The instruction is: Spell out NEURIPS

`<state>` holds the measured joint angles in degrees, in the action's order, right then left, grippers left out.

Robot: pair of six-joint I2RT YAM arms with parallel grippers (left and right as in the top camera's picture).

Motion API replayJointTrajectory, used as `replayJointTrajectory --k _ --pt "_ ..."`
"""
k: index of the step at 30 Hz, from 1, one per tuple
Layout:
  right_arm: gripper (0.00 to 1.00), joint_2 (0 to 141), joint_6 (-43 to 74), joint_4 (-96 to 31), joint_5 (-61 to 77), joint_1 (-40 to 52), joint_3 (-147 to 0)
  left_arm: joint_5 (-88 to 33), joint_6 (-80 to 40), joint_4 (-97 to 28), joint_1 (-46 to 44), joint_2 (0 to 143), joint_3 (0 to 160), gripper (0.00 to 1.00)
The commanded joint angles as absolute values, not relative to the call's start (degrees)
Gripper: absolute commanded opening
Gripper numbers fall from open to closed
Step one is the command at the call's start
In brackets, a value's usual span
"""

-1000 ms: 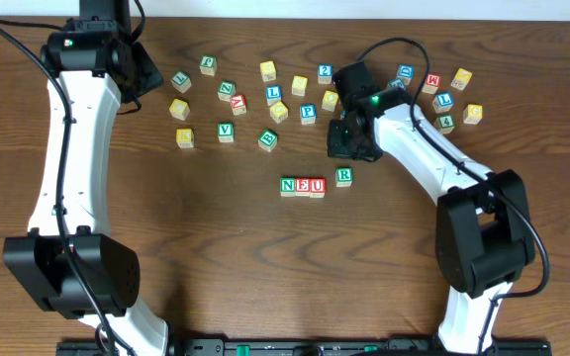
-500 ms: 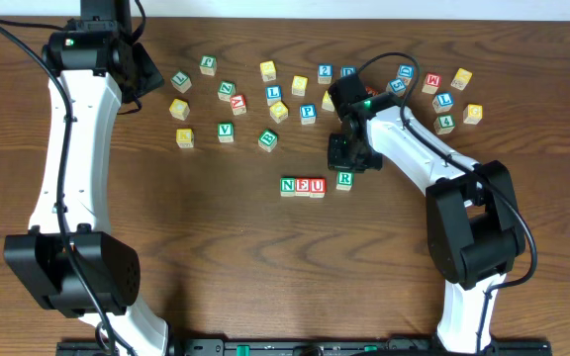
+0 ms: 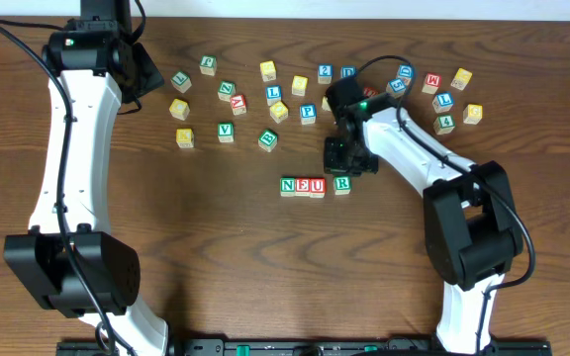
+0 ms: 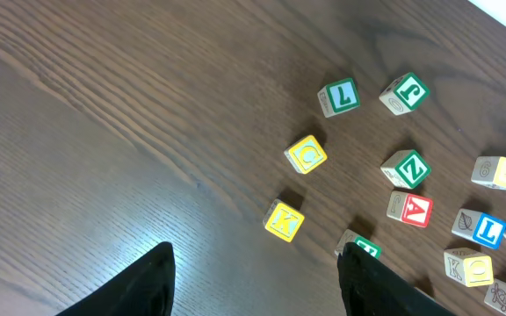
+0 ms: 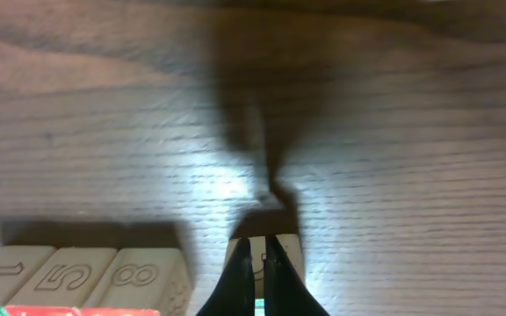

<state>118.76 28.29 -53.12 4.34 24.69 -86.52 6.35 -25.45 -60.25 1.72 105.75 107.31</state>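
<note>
- The left gripper [image 4: 257,256] is hovering at far left over the dark wooden table [image 4: 104,132]. Its black fingers are standing apart with only bare wood between them, and from overhead its own wrist is hiding it.
- Loose light-wood letter cubes [image 3: 226,130] are lying scattered along the back. A blue-framed P cube [image 3: 308,113] is readable; several others are too small to read.
- Three light-wood cubes reading N, E, U [image 3: 303,186] are sitting touching in a row at centre.
- The green-framed R cube [image 3: 342,184] is sitting just right of the U, a slim gap showing.
- The right gripper [image 5: 258,263] is pinched fully closed, gripping nothing. Its tips are overlapping the R cube, and whether they touch it is hard to tell.
</note>
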Motion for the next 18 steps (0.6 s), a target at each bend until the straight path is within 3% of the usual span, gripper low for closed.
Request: replayJointTrajectory --k 1,8,18 --pt "0.01 119.2 29.1 -53.1 4.9 25.7 -86.5 7.1 -25.1 -60.6 1.8 106.5 107.1 0.59" --pt "0.01 119.1 28.3 -52.3 4.1 24.4 -88.6 7.1 -25.1 -60.6 1.8 106.5 107.1 0.59" --pt "0.01 118.3 27.8 -63.0 2.0 20.1 -92.7 7.1 -25.1 -60.6 1.8 106.5 107.1 0.59"
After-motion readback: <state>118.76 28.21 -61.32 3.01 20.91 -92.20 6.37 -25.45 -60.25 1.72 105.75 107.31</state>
